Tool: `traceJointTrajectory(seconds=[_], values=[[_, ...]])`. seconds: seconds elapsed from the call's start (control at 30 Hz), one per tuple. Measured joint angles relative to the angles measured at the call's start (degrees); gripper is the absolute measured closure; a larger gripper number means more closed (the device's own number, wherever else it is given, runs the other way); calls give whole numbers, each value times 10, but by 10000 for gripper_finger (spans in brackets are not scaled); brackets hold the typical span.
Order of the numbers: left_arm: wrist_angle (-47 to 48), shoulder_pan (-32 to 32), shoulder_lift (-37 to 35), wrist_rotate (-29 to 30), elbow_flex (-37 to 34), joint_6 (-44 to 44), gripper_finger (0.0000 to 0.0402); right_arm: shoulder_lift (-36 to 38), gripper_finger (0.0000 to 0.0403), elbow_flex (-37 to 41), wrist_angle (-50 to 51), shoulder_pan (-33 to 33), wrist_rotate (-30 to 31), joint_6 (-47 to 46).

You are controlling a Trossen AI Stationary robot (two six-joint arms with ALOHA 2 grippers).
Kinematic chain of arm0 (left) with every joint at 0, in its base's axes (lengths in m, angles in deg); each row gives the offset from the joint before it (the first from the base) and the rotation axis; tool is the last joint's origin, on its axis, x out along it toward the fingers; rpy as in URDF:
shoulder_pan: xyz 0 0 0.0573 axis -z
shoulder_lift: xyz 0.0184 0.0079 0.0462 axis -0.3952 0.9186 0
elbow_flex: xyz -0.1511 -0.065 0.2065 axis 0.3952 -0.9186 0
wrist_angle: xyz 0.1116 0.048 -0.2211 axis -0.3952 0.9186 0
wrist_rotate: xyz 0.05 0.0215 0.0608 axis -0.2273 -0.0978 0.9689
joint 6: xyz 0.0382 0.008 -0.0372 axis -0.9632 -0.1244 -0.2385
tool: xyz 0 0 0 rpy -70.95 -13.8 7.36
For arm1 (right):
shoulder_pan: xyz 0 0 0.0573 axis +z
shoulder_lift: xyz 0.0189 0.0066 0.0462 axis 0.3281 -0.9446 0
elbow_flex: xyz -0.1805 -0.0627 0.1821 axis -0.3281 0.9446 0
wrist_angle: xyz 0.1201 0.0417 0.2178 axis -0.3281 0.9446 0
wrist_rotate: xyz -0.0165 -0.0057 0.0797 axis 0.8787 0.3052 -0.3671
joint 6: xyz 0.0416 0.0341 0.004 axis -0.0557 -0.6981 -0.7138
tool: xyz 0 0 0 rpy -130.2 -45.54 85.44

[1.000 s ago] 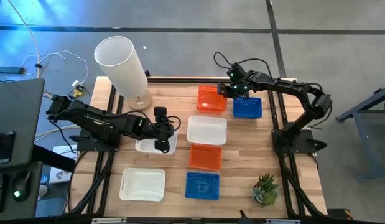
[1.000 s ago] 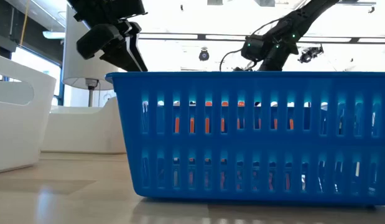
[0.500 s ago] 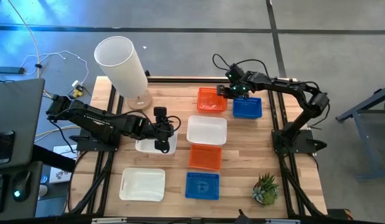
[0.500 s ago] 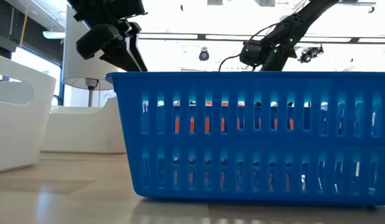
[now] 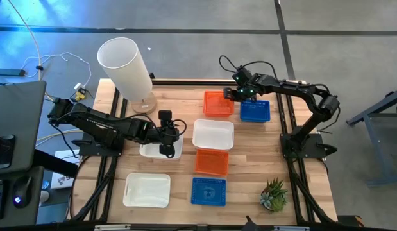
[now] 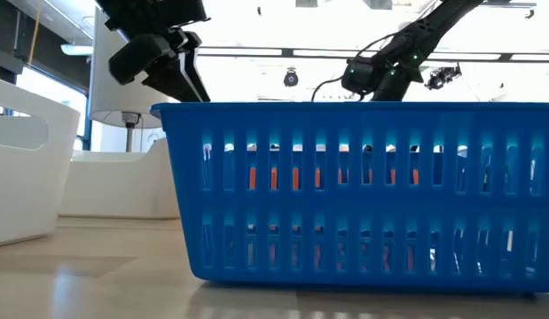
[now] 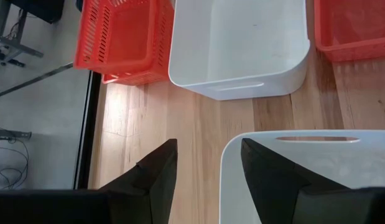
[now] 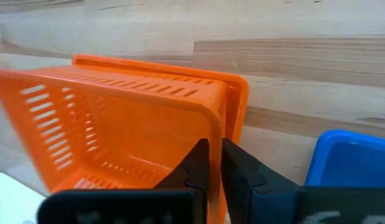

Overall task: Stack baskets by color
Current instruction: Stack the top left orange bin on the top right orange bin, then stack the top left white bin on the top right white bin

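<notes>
1. The tall cylinder (image 5: 126, 66) stands at the table's (image 5: 172, 94) far left corner.
2. Two baskets sit side by side at the far edge: one (image 5: 219, 103) left, another (image 5: 254, 111) right.
3. A third basket (image 5: 213, 134) lies mid-table, with a fourth (image 5: 211, 162) and a fifth (image 5: 208, 190) in a row in front of it.
4. A sixth basket (image 5: 147, 190) lies near left.
5. The plant (image 5: 273, 194) stands near right.

No readable text, label, brand, number or sign shows on anything in these views.
</notes>
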Motion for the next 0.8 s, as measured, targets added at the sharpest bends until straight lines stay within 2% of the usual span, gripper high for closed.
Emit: traceJointTrajectory(seconds=[0.33, 0.57, 0.8], values=[[3, 0, 0, 0, 0, 0, 236, 2, 329, -8, -17, -3, -9, 7], [3, 0, 0, 0, 0, 0, 236, 2, 329, -46, -8, -3, -16, 25], [3, 0, 0, 0, 0, 0, 236, 2, 329, -89, 51, -3, -4, 65]])
